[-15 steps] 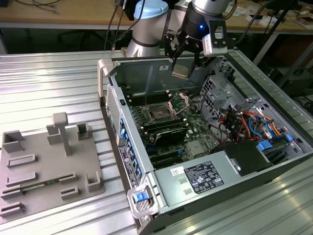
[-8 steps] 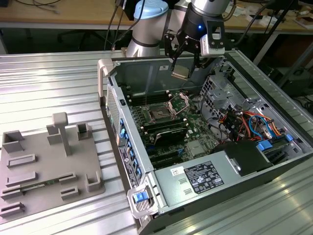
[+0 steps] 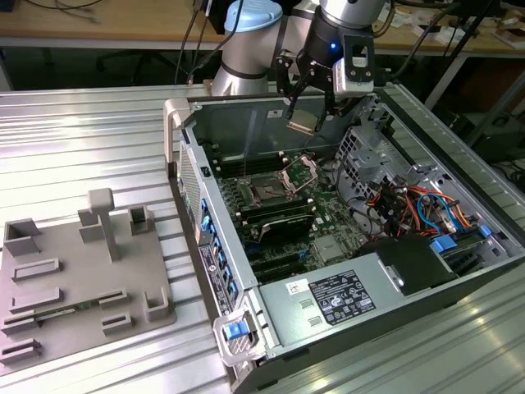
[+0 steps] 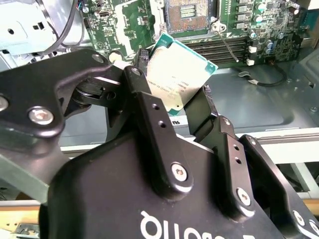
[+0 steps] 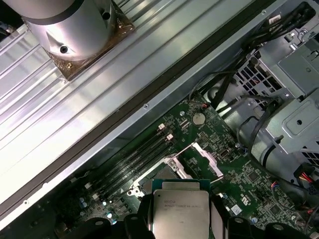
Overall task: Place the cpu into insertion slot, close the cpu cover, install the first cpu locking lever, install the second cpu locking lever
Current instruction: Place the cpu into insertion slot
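Two black fingers point(image 4: 152, 119) clamp the cpu point(image 4: 179, 69) by its edges, aloft and apart from the open insertion slot point(image 3: 268, 190), cpu cover point(image 3: 302, 170) raised.

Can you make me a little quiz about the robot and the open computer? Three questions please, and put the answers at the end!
1. True or false: the cpu is already lying in the insertion slot.
2. Pick one. What are the robot's fingers pinching? A) a spoon B) the cpu C) a screwdriver
3. Fill the gap: the cpu cover is tipped up on its hinge, so the slot is ____ (open or shut).

Key: 1 false, because the cpu is held in the air above the board. 2 B. 3 open.
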Available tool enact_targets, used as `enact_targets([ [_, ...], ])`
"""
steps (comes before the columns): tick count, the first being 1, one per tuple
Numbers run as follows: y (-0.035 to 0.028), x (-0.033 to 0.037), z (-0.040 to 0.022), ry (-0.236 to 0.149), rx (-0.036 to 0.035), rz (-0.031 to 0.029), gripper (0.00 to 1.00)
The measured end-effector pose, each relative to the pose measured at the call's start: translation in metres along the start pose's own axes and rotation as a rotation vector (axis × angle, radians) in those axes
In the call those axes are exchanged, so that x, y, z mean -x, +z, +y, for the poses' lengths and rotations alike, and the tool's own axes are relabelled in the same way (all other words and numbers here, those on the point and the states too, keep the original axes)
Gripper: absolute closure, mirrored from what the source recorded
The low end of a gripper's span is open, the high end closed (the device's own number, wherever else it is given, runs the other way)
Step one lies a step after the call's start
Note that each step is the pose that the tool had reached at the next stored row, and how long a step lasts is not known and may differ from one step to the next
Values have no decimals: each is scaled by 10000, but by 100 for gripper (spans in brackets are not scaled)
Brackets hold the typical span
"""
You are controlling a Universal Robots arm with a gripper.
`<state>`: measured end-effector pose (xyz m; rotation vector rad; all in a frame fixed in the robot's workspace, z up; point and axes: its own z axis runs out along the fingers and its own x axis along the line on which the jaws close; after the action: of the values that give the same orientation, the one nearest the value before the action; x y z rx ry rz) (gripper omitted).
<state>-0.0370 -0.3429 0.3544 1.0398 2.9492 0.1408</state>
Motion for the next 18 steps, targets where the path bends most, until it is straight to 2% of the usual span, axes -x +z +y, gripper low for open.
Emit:
enact_targets([
  [5, 2, -2, -1, 123, 1, -12, 45],
  [12, 10, -2, -2, 1140, 24, -101, 45],
  [18, 16, -2, -3, 1632, 31, -145, 45],
])
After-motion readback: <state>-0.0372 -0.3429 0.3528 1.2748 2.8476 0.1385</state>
